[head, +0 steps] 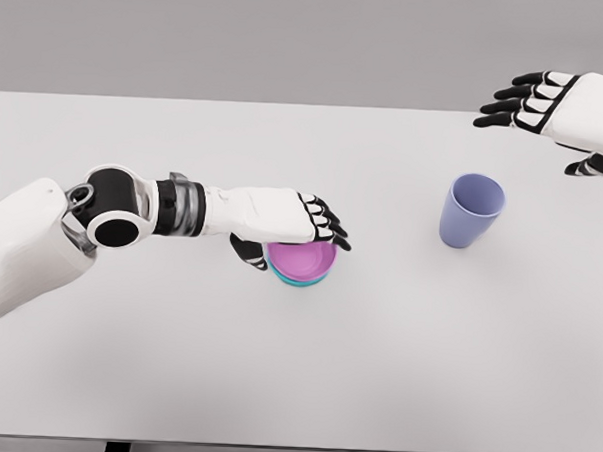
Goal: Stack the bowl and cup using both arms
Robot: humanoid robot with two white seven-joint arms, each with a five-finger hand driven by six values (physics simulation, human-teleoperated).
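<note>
We are looking down at a pale grey surface (275, 385) with our left hand (299, 226) reaching in from the left and sitting over the far rim of a pink bowl (302, 259). The fingers (327, 225) are curling over the top edge while the thumb (248, 252) is pressing from below and outside, so we are pinching the bowl's rim. The pink bowl is sitting nested in a teal bowl (301, 280), of which only a thin crescent is showing underneath; whether the hand is also touching the teal one we cannot tell. This pair is lying roughly in the middle of the surface.

Well apart to the right, a lavender cup (470, 209) is standing upright with its mouth open upward, untouched. Our right hand (535, 101) is hovering above the far right corner, fingers spread and loose, holding nothing.

We are judging the bowls and cup as light, stiff, plastic-like pieces: not fragile, but smooth-walled and likely to slip or tip under a sideways push. A rim pinch suits a shallow bowl. The cup is tapering toward its base, so we are expecting the right hand to do best wrapping its mid-wall, where a firm but gentle squeeze is keeping it from sliding downward.
</note>
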